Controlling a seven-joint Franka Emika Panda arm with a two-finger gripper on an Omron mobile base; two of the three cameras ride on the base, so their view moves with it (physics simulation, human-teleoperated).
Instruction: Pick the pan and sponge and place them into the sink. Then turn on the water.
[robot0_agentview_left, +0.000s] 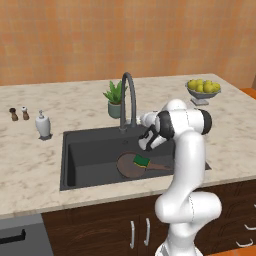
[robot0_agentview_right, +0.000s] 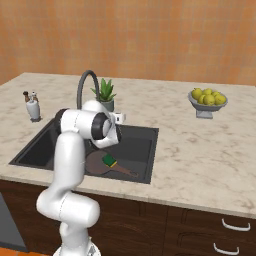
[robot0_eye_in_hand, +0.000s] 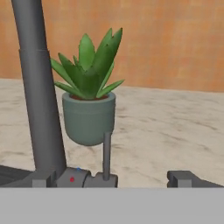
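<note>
Hand view puts the open, empty fingers just short of the faucet lever; pan and sponge already in sink, water still off.

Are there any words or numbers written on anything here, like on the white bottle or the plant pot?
None: nothing can be read. The white bottle, the plant pot, the faucet and the fruit bowl are all plain. The faucet base carries just a small red dot and a blue dot, no letters.
</note>
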